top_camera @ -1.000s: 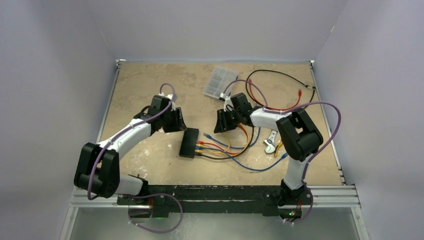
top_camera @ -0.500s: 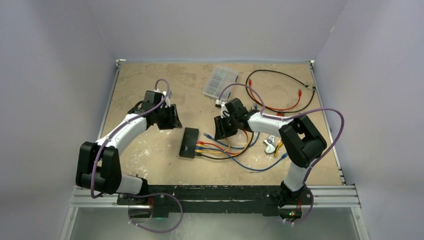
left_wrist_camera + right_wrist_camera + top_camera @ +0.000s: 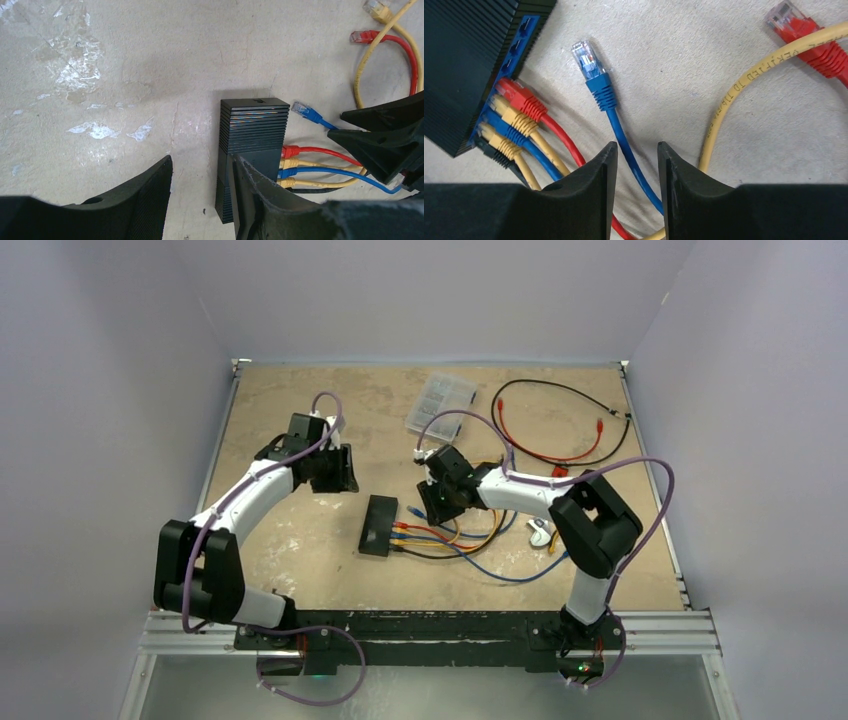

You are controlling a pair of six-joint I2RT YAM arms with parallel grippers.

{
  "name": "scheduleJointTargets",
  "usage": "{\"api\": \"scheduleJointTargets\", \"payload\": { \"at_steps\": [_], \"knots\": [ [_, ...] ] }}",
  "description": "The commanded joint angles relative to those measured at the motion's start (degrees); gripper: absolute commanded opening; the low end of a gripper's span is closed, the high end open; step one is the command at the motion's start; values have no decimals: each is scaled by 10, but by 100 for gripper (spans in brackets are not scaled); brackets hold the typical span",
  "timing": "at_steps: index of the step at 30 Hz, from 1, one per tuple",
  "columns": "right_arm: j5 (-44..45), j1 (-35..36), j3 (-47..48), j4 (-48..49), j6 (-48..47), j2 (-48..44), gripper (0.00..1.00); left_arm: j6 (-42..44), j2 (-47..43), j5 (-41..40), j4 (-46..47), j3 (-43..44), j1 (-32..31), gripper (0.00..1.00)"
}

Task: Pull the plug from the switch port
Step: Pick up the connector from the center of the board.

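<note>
In the top view, the left gripper [image 3: 338, 472] is being drawn back, standing farther from the small flat black rectangular switch [image 3: 379, 526] than a second ago. The right gripper [image 3: 434, 502] is being brought nearer the switch's socket side. Both arms are being held bent, reaching inward.

In the left wrist view, the left jaws are being kept apart over the bare beige table [image 3: 100, 50], with the switch just beside one finger.

In the right wrist view, the right jaws are being kept apart, gripping nothing, astride the cable of a loose blue plug [image 3: 589, 57] that is lying near the switch, out of its ports.
</note>
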Motion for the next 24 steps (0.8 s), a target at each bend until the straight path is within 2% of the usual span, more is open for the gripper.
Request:
{"api": "scheduleJointTargets", "payload": {
  "at_steps": [1,6,13,24],
  "knots": [
    [100,28,38,-44,-2,26,38,15,0,6,2,13,12,45],
    [147,56,53,-57,-2,54,35,15,0,13,3,12,17,45],
    [157,65,86,-72,-1,51,2,16,-1,6,2,11,18,44],
    [88,63,134,-80,12,0,0,15,0,-1,-1,10,19,44]
  ]
}}
